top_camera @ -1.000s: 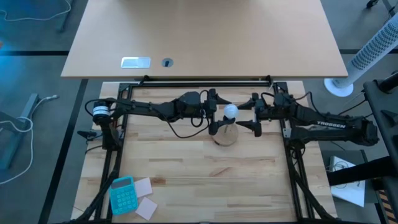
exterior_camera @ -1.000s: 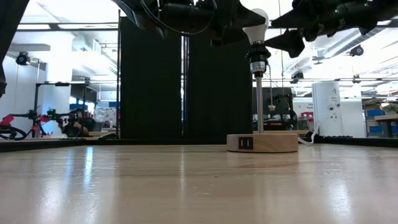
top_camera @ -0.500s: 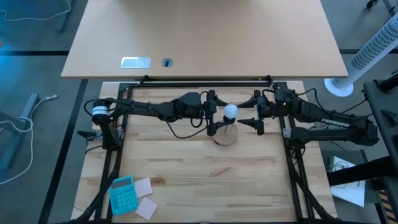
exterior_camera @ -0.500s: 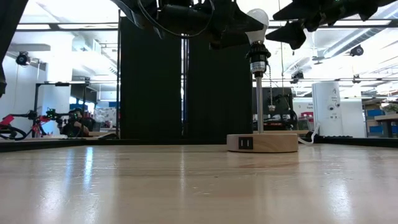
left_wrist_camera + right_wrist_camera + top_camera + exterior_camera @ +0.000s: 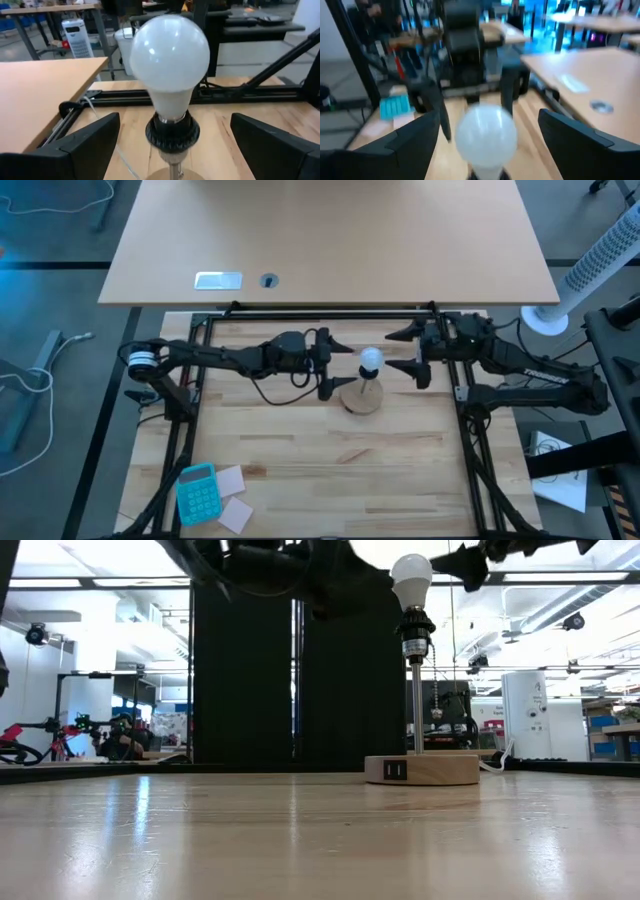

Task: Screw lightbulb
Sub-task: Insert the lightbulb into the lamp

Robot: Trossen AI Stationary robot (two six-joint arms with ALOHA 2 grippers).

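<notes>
While both pincers gape, glossy white lightbulb (image 5: 169, 60) sits — seemingly seated — in black socket (image 5: 172, 134).

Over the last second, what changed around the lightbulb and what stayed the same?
Both arms backed off the lightbulb. The left gripper drew back toward its own side and the right gripper mostly rose, jaws open on both, but both are still close to the bulb now. The bulb stays seated in the black socket on the wooden stand, which has not moved.
</notes>
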